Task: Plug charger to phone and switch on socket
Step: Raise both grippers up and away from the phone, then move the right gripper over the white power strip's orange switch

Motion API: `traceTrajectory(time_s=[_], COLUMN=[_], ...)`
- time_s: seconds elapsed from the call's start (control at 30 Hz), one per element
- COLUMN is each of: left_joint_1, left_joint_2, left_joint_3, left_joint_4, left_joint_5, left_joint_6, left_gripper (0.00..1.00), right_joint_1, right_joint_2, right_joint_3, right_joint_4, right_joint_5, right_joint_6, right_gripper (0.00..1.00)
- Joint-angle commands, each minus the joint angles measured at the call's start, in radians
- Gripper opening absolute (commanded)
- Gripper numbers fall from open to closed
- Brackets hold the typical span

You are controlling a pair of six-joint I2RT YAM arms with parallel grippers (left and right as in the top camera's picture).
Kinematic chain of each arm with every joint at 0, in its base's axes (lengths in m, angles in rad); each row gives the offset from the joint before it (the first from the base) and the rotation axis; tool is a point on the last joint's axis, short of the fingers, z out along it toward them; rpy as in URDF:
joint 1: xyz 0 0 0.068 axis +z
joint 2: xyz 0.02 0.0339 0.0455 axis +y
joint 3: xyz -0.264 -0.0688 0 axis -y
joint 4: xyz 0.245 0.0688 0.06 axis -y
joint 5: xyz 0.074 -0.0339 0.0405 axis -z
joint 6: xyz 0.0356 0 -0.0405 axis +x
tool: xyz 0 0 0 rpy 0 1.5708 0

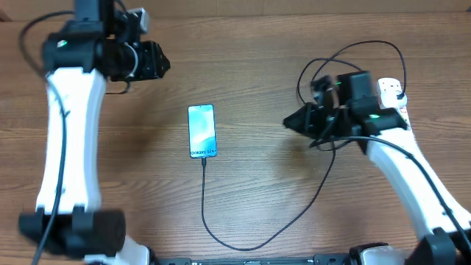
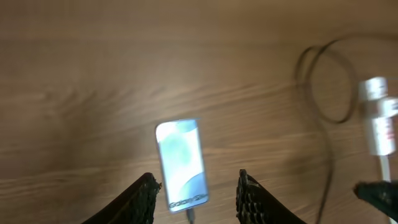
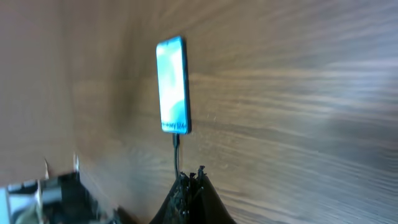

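The phone lies flat mid-table with its blue screen lit. It also shows in the left wrist view and the right wrist view. The charger cable meets the phone's bottom edge, sweeps along the near side and loops up beside the socket, a white strip partly hidden under my right arm. My left gripper hovers at the far left, open and empty, with the phone nearer me and to its right. My right gripper is shut with nothing between its fingers, pointing toward the phone.
The cable's coiled loops lie at the back right, next to the socket and its white cord. Bare wooden tabletop spreads between the phone and the right arm.
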Motion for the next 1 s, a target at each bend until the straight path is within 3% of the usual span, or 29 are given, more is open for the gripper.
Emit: traceTrajectory(time_s=[0.0,0.1,0.13,0.17,0.2,0.23,0.63,0.97], left_joint_1=[0.003,0.002,0.002,0.002,0.002,0.002,0.002,0.002], left_joint_2=[-0.084,-0.135,-0.143,-0.152,-0.155,-0.155,-0.126,-0.126], left_joint_3=[0.014,0.014,0.014,0.014,0.014,0.014,0.013,0.013], left_joint_4=[-0.011,-0.031,-0.035,-0.04,-0.047,-0.063,-0.113,-0.113], left_joint_5=[0.053,0.053,0.051,0.051,0.051,0.051,0.043,0.043], left_joint_6=[-0.067,-0.081,-0.081,-0.081,-0.081,-0.081,-0.08,-0.08], left_gripper=[0.45,0.5,0.56,0.64,0.79,1.0,1.0,1.0], right_joint_1=[-0.084,-0.189,-0.23,-0.266,-0.31,-0.372,-0.813,-0.949], right_joint_2=[-0.092,-0.139,-0.149,-0.154,-0.157,-0.157,-0.12,0.085], right_joint_3=[0.047,0.055,0.057,0.06,0.066,0.079,0.171,0.236], right_joint_4=[-0.03,-0.063,-0.075,-0.087,-0.107,-0.137,-0.219,-0.153], right_joint_5=[0.008,-0.024,-0.054,-0.08,-0.098,-0.114,-0.185,-0.208], right_joint_6=[-0.04,-0.041,-0.051,-0.064,-0.068,-0.074,-0.076,-0.065], right_gripper=[0.04,0.04,0.04,0.04,0.04,0.04,0.04,0.04])
